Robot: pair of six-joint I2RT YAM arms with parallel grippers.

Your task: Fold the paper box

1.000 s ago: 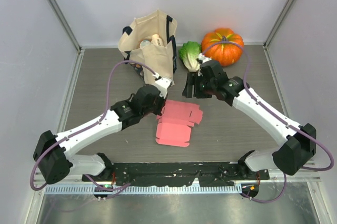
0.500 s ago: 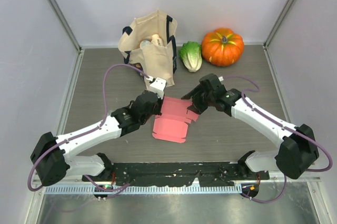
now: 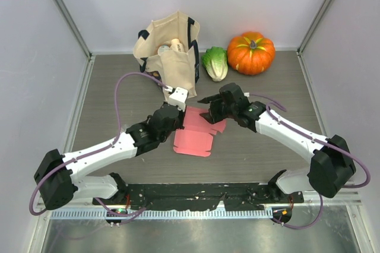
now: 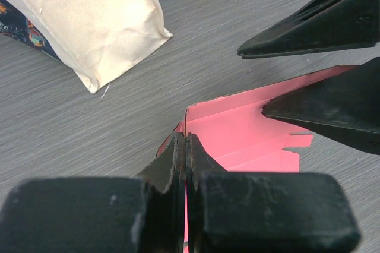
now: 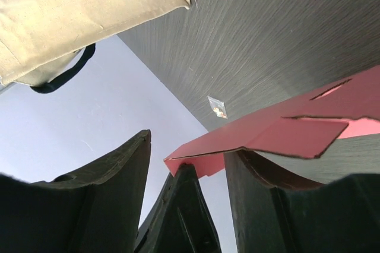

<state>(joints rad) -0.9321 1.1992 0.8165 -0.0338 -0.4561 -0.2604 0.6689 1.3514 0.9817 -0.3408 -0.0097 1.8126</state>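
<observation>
The paper box (image 3: 195, 139), a flat pink card cut-out with notched tabs, was pictured at the middle of the grey bench (image 3: 107, 98), between the two arms; its far edge was seen lifted off the surface. The left pincer (image 4: 186, 146) was shown closed tight on the card's left corner, with the thin pink sheet pinched between its black fingers (image 4: 172, 170); the right pincer (image 4: 252, 81) was part open and closing, and the raised far edge was seen passing between its two fingers (image 4: 332, 107); whether either finger was touching the card could not be told. A cream tote bag (image 3: 178, 66) was stood at the back of the bench, just beyond the left pincer; pale items (image 3: 169, 45), too small to be identified, were seen at its open mouth. A green lettuce (image 3: 215, 63) and an orange pumpkin (image 3: 251, 52) were laid side by side to the bag's right, apart from the card.
</observation>
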